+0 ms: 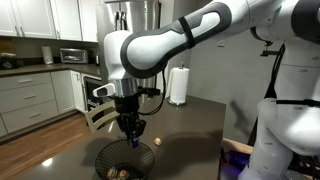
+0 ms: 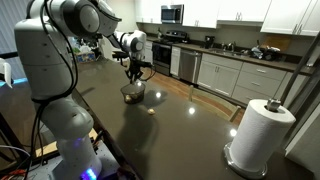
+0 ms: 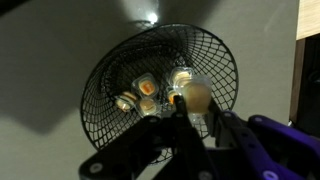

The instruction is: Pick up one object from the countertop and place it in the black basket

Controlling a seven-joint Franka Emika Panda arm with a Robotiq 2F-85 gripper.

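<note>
While the gripper (image 3: 194, 110), pinched nearly closed on the object (image 3: 196, 95), hangs off-centre above the black basket (image 3: 105, 80), release there risks the object glancing off the rim onto the countertop (image 1: 190, 118).

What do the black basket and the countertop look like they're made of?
The black basket looks like thin metal wire with a matte black coat: an open mesh that shows the counter through it. The countertop looks like polished stone or glossy laminate, dark brown; bright glare on it shows the sheen, but which material cannot be told.
</note>
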